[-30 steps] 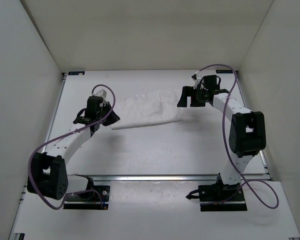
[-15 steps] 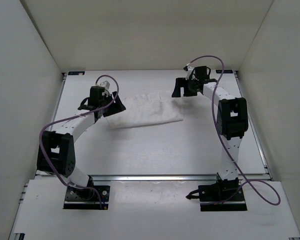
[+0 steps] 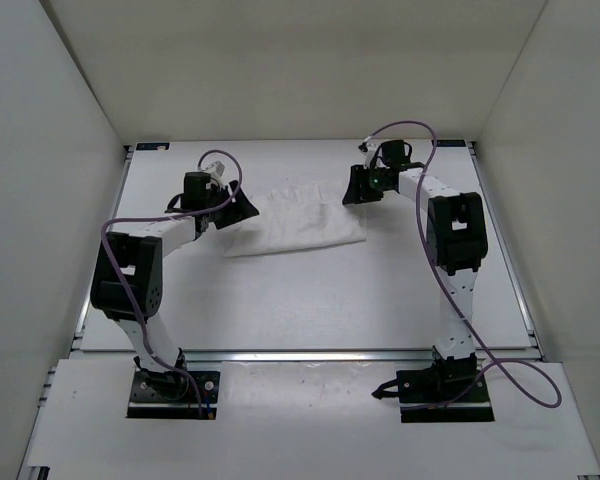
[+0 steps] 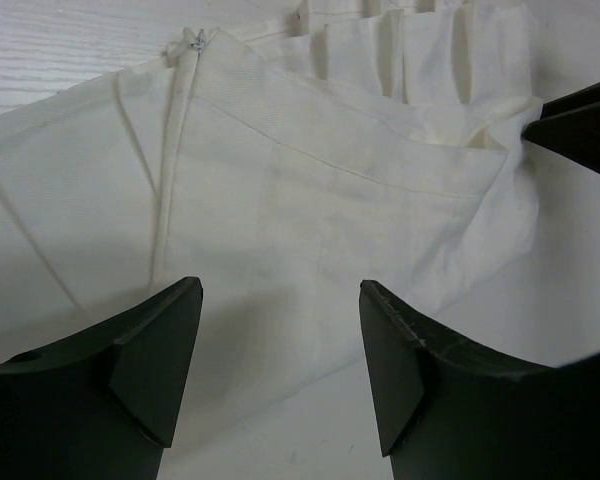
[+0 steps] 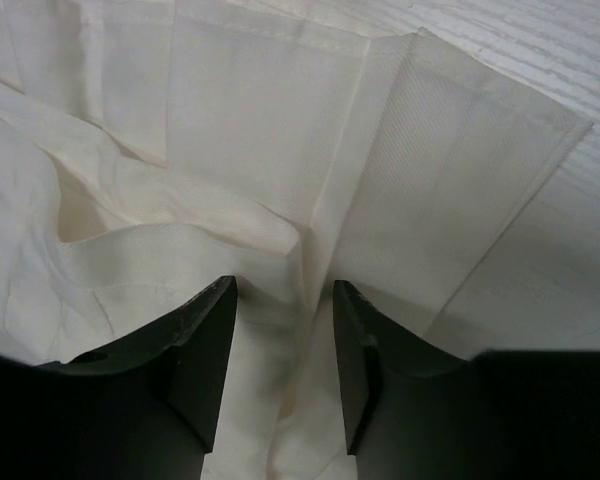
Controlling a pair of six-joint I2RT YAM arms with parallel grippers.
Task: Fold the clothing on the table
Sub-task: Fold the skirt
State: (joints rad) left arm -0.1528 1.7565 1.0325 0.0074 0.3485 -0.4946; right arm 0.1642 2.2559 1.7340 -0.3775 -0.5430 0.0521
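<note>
Listing hazards first, then setting.

Item: clothing (image 3: 298,215), white, thin, creased. It lies on the tabletop (image 3: 310,300), toward 12 o'clock from the middle. It is doubled over in places, with pleats and a small metal fastener (image 4: 197,38) showing.

Left hand (image 4: 280,290): wide, holding nothing, poised over the garment's 9 o'clock edge.

Right hand (image 5: 285,290): narrow, set astride a raised crease at the garment's 1 o'clock corner. No firm pinch is visible.

Hazard 1: several layers overlap under the right hand. It may catch only the top layer or the crease alone, and a lift would then peel the layers apart instead of carrying them together.

Hazard 2: the empty left hand could come down mid-panel rather than on the edge and bunch the cloth. Uneven grips on the two sides would probably skew the fold.

Hazard 3: fabric this floppy may sag, drag or slide on the smooth surface and lose its line.

Surface: matte white with a faint grain in the wrist views. A metal rail (image 3: 310,354) runs at 6 o'clock.

Room: plain white walls (image 3: 40,150) at 9, 12 and 3 o'clock.
</note>
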